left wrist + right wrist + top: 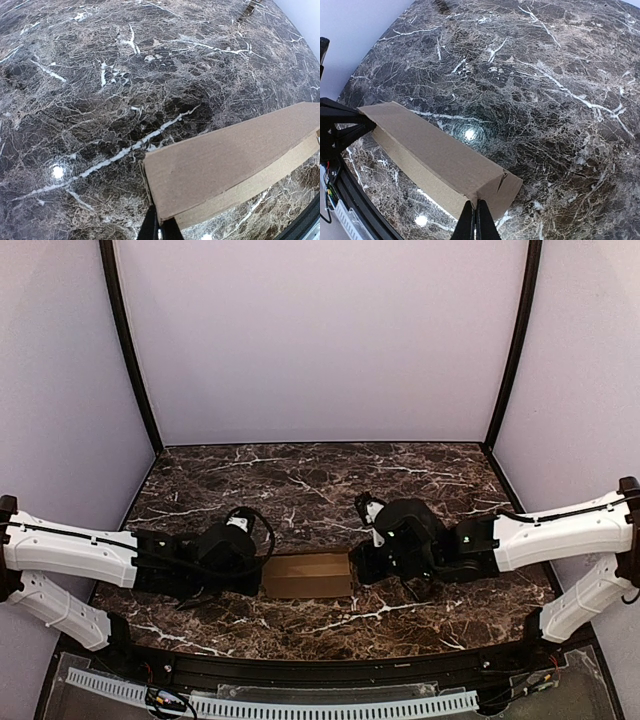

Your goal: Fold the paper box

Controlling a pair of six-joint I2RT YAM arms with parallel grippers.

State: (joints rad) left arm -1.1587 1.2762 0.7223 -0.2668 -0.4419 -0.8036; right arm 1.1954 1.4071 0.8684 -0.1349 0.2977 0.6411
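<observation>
The paper box (307, 575) is a narrow brown cardboard box lying on the marble table between the two arms. My left gripper (250, 577) sits at its left end; in the left wrist view the black fingers (172, 231) are closed on the near corner of the box (235, 160). My right gripper (364, 565) sits at its right end; in the right wrist view the fingers (482, 225) are pressed together on the corner edge of the box (435, 150), beside a loose end flap (505, 192). The left gripper's fingers (340, 125) show at the box's far end.
The dark marble table (320, 490) has pale walls on three sides and black corner posts (130, 350). A black rail and a white perforated strip (270, 705) run along the near edge.
</observation>
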